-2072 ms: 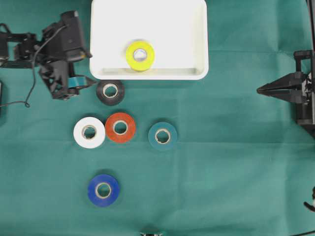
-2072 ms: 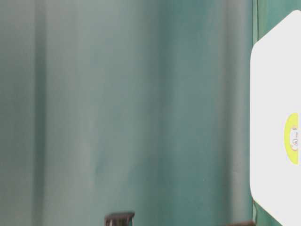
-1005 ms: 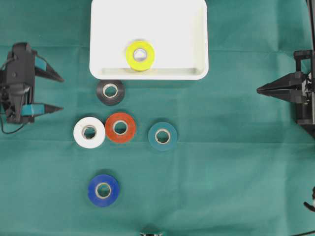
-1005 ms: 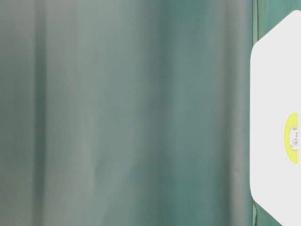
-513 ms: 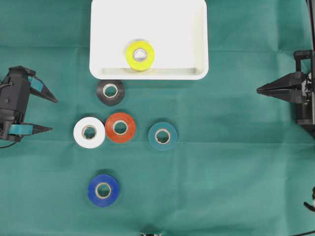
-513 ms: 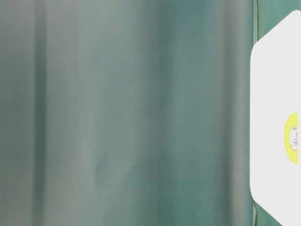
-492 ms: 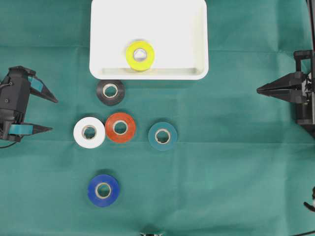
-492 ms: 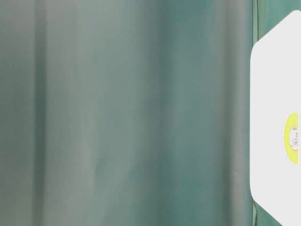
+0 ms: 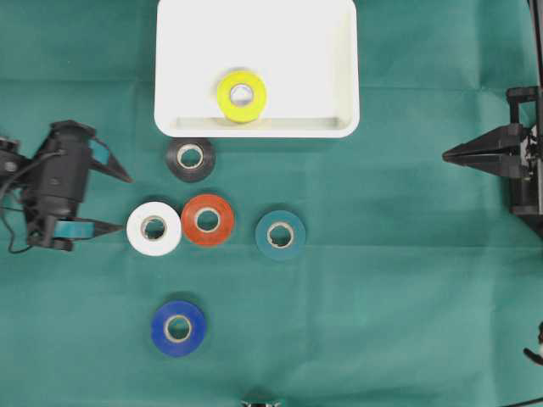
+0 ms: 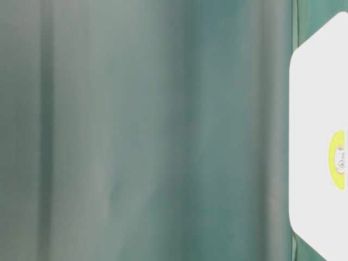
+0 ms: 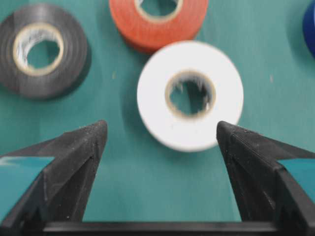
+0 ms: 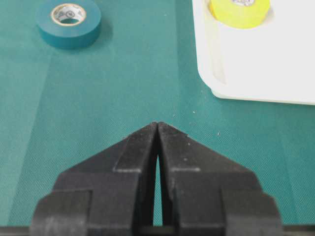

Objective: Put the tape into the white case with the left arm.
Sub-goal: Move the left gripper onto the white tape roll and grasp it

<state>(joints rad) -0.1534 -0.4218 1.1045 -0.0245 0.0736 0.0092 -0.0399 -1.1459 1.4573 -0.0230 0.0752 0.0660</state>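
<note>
The white case [image 9: 288, 51] lies at the top middle with a yellow tape roll [image 9: 242, 95] inside it. On the green cloth below are a black roll [image 9: 190, 158], a white roll [image 9: 153, 228], a red roll [image 9: 208, 220], a teal roll [image 9: 281, 234] and a blue roll [image 9: 178, 328]. My left gripper [image 9: 125, 203] is open and empty, its teal-banded fingers pointing right, just left of the white roll. In the left wrist view the white roll [image 11: 190, 95] lies just beyond the gap of the left gripper [image 11: 161, 127], untouched.
My right gripper [image 9: 445, 155] rests shut at the right edge, far from the rolls. In its wrist view the right gripper [image 12: 157, 124] faces the teal roll [image 12: 69, 20] and the case corner [image 12: 256, 59]. Red and white rolls touch.
The left gripper has moved down and then right from the left edge, ending close beside the white roll. Its jaws stay wide. The rolls and right arm have not moved.
</note>
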